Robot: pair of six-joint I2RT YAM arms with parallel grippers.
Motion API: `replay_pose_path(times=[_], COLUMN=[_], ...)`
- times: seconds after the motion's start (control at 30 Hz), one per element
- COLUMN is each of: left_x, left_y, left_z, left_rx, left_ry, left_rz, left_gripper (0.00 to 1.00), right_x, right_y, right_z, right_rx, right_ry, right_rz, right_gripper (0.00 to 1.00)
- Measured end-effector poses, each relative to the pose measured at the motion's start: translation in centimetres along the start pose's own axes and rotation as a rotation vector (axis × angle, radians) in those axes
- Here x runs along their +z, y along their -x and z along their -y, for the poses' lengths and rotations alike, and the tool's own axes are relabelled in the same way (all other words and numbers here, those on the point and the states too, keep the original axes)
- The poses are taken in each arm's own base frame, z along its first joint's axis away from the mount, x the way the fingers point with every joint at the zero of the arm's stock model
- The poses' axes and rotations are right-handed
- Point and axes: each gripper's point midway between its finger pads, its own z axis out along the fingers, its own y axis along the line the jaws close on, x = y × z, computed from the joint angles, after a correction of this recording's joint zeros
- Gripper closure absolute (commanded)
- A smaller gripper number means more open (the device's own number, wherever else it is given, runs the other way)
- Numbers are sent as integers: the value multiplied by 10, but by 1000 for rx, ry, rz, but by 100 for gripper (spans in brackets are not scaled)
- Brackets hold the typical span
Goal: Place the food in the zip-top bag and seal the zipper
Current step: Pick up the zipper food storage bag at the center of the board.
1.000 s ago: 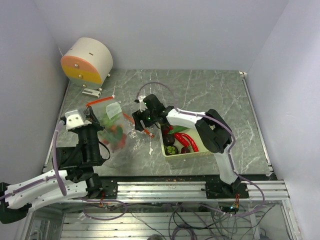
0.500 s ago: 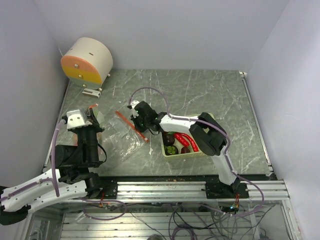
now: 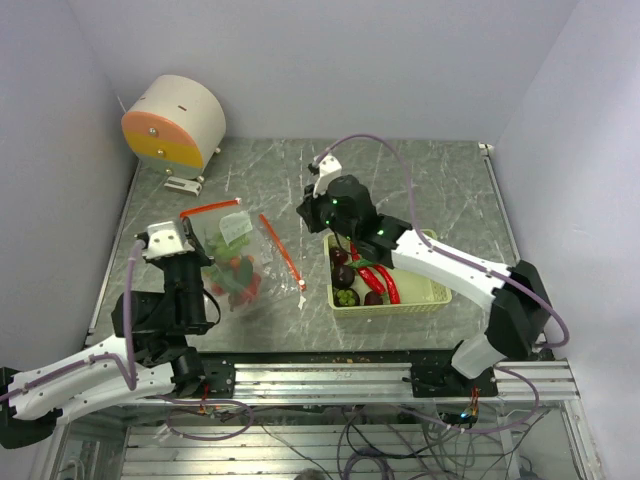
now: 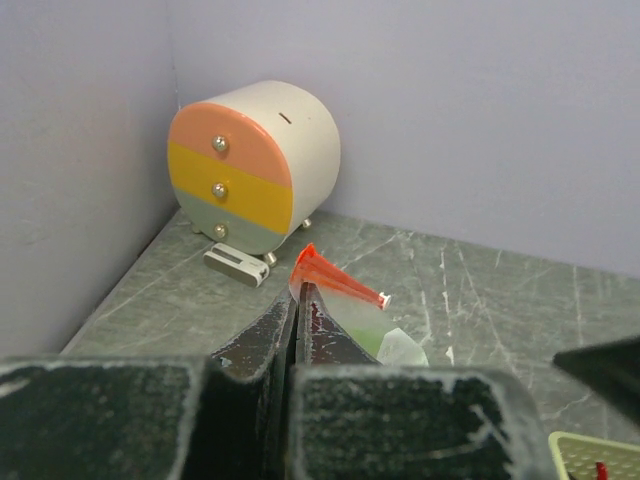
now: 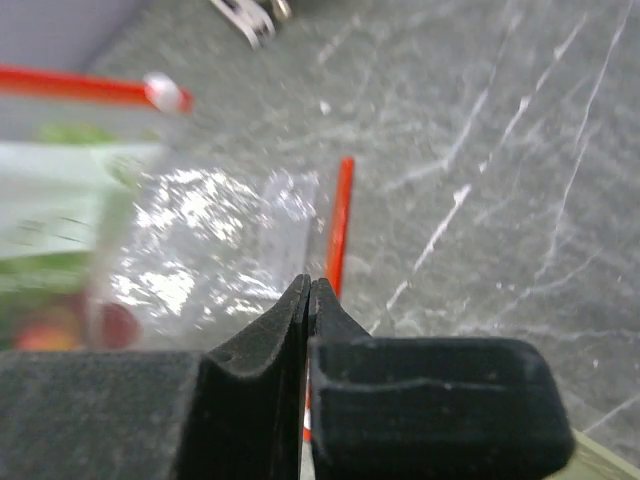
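Note:
The clear zip-top bag (image 3: 238,262) hangs at the left with red and green food (image 3: 236,274) inside it. My left gripper (image 3: 188,224) is shut on the left end of the orange-red zipper (image 3: 212,207); in the left wrist view that zipper (image 4: 338,279) sticks out past my left gripper (image 4: 299,292). The zipper's other strip (image 3: 283,251) slants toward the basket. My right gripper (image 3: 305,212) is shut and holds nothing; in the right wrist view this right gripper (image 5: 309,286) points toward the zip-top bag (image 5: 205,245) beside the zipper (image 5: 340,222). More food (image 3: 372,281), red chilis and dark purple pieces, lies in the basket.
The pale green basket (image 3: 424,296) stands right of the bag, under the right arm. A round drawer unit (image 3: 175,122) with orange and yellow fronts sits in the back left corner, a small white block (image 3: 183,184) before it. Walls close in the left, rear and right.
My right gripper has shut and drawn back from the bag's mouth toward the rear right, its arm swinging out to the right. The left gripper has kept its hold on the zipper.

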Motion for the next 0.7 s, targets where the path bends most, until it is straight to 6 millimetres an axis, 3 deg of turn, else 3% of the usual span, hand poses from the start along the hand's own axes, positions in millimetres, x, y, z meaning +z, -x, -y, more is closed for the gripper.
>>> replay_pose_path(times=[0.03,0.07,0.13,0.2,0.27,0.43,0.5,0.7], left_x=[0,0,0,0,0,0,0,1], left_y=[-4,-7,-12,-13,-13,5,13,15], left_z=[1,3,6,6,5,-4,-7,-7], left_rx=[13,29,56,65,62,4,-22,-13], left_ry=[3,5,6,5,5,12,14,11], left_rz=[-2,-6,-13,-15,-17,-5,-1,-7], left_gripper=[93,93,93,93,93,93,93,93], right_x=[-9,-15,-18,-7,12,58,73,100], right_y=[16,28,41,38,18,-60,-81,-111], right_z=[-3,-5,-9,-12,-11,0,3,0], right_rx=[6,8,7,-1,-11,-43,-52,-79], right_ry=[14,24,40,47,44,-2,-21,-50], right_rz=[43,71,96,78,22,-195,-255,-336], right_gripper=[100,92,53,26,13,7,7,9])
